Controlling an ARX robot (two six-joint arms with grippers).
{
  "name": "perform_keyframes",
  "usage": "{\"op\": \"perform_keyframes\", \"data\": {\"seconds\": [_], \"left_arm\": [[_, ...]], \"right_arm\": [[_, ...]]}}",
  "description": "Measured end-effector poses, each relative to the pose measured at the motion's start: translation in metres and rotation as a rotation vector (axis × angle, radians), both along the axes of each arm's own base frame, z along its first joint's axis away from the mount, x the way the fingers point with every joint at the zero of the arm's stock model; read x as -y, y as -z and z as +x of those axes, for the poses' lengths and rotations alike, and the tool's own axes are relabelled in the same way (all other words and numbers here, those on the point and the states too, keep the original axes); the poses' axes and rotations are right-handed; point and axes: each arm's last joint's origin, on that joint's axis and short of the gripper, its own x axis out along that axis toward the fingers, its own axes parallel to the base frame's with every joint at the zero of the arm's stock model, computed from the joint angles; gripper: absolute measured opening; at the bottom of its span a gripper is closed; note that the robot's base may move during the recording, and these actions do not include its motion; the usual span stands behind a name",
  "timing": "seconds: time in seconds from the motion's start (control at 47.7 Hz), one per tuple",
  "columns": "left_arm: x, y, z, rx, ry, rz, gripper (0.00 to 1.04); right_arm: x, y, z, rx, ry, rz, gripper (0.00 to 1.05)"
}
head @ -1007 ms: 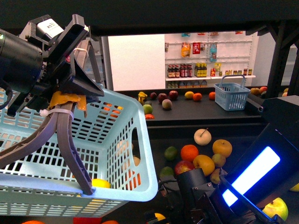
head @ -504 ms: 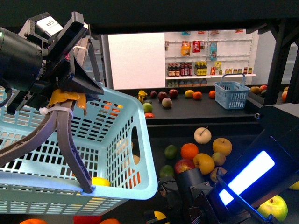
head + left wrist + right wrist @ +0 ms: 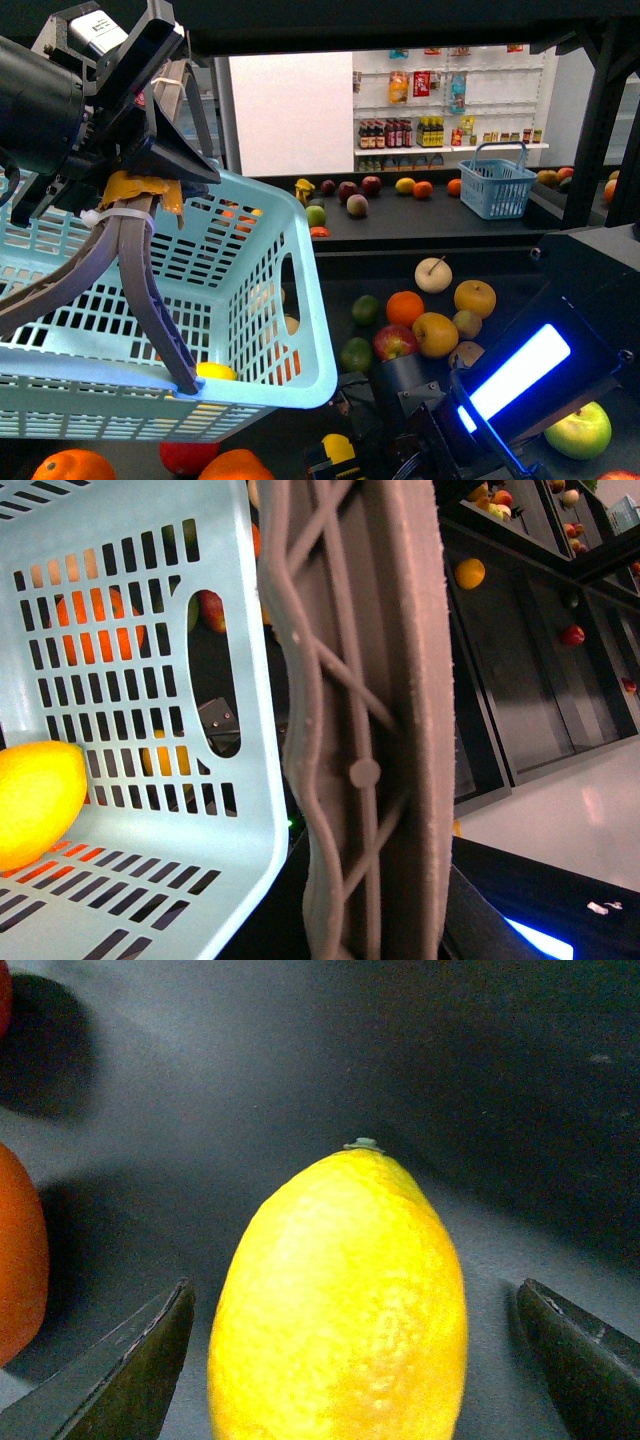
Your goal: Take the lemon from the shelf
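A yellow lemon [image 3: 340,1300] lies on the shelf's black deck [image 3: 300,1060], filling the gap between the fingers of my right gripper [image 3: 355,1288], which is open around it without touching. In the front view that lemon [image 3: 337,448] peeks out under the right arm [image 3: 500,390] on the shelf's lower deck [image 3: 520,310]. My left gripper [image 3: 140,190] is shut on the grey basket handle [image 3: 140,290] of a light blue basket [image 3: 260,390] held above the deck. A second lemon [image 3: 35,800] lies inside that basket, beside the basket handle [image 3: 370,730].
Oranges, apples and pears [image 3: 430,325] lie in a cluster on the lower deck, with a green apple [image 3: 577,430] at the right and oranges [image 3: 75,466] under the basket. The upper deck [image 3: 420,225] carries more fruit and a small blue basket [image 3: 497,185]. An orange [image 3: 15,1250] lies close beside one finger.
The front view has slid down, so the fruit sits higher in frame and oranges appear at the bottom. The right arm has sunk lower over the lemon. The basket stays held.
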Motion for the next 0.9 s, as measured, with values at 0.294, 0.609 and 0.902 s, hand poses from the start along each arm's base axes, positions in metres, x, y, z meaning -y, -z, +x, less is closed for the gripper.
{"op": "perform_keyframes", "data": {"seconds": [0.294,0.609,0.902], "left_arm": [[0.0,0.0,0.0,0.0,0.0,0.0,0.13],[0.0,0.0,0.0,0.0,0.0,0.0,0.13],[0.0,0.0,0.0,0.0,0.0,0.0,0.13]], "right_arm": [[-0.002,0.002,-0.001,0.002,-0.003,-0.001,0.58],[0.006,0.001,-0.006,0.0,0.01,-0.009,0.57],[0.044,-0.037,-0.014,0.044,0.042,-0.034,0.57]]}}
